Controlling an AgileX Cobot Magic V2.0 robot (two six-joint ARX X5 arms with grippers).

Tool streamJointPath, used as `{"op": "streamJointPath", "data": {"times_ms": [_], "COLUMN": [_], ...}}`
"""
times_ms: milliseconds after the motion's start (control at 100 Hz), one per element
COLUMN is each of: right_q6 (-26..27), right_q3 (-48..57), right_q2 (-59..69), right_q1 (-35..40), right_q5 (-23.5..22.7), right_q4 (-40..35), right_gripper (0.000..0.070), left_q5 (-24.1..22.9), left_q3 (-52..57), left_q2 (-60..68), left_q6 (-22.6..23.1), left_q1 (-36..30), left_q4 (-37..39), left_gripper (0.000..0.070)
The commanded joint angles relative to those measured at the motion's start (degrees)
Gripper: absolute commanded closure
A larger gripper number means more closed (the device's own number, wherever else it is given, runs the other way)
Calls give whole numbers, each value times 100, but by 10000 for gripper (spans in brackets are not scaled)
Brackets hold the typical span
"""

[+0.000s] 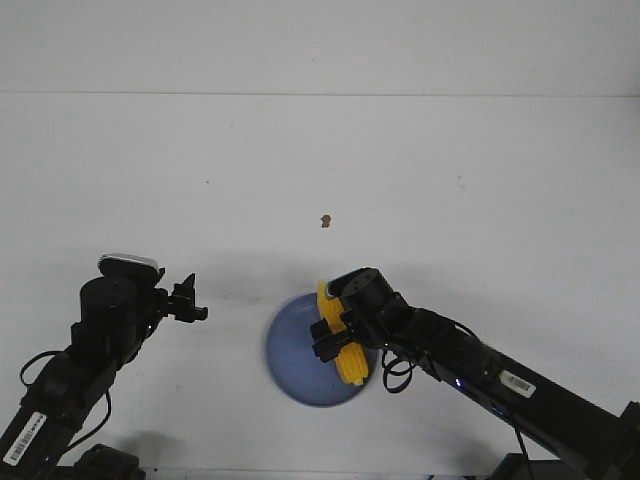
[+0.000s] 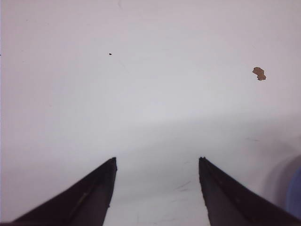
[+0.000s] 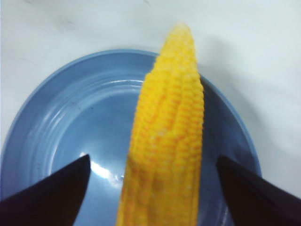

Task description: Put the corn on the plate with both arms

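The yellow corn (image 1: 353, 367) lies on the right part of the periwinkle-blue plate (image 1: 295, 355), its narrow tip over the plate's far rim. My right gripper (image 1: 331, 337) is over the cob. In the right wrist view the corn (image 3: 169, 136) runs lengthwise between the two fingers of the right gripper (image 3: 154, 157), with a gap of blue plate (image 3: 80, 117) on each side, so the jaws are open. My left gripper (image 1: 190, 300) is open and empty over bare table, left of the plate. It also shows in the left wrist view (image 2: 157, 160).
A small brown speck (image 1: 325, 221) lies on the white table beyond the plate; it also shows in the left wrist view (image 2: 258, 73). The table's far edge meets a pale wall. A sliver of the plate's rim (image 2: 296, 190) shows in the left wrist view.
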Motion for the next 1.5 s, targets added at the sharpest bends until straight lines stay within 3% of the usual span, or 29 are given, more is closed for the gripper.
{"op": "streamJointPath", "data": {"times_ms": [0,290,470,700,1050,1270,1340,1430,1490], "right_q6": [-72,-739,-1329,-1838,-1928,-1932,-1930,-1932,-1930], "right_q3": [90,87,85,-96,-1711,-1943,-1943,-1943,-1943], "right_q2": [-70,-1261,-2354,-3947,-6461,-7410,-7508,-7521,-7521], "right_q1": [26,-1058,-2243,-3344,-3705,-3705,-3705,-3705,-3705], "right_q5": [42,525,841,901,925,1075,1222,1342,1366], "right_q4": [87,4,-557,-1008,-1119,-960,-962,-962,-957], "right_gripper": [95,96,95,95,96,99,151,300,439], "left_q5": [-26,-26,-26,-28,-57,-354,-354,-354,-354], "left_q3": [90,90,90,90,-387,-1207,-1220,-1220,-1220], "left_q2": [35,33,33,-90,-1379,-2500,-2726,-2889,-2946], "left_q6": [70,79,96,105,-90,-264,-326,-321,-323], "left_q1": [-7,-7,-7,28,92,94,94,94,94], "left_q4": [44,46,90,90,44,35,26,-9,-52], "left_gripper": [340,342,361,361,361,361,361,379,481]}}
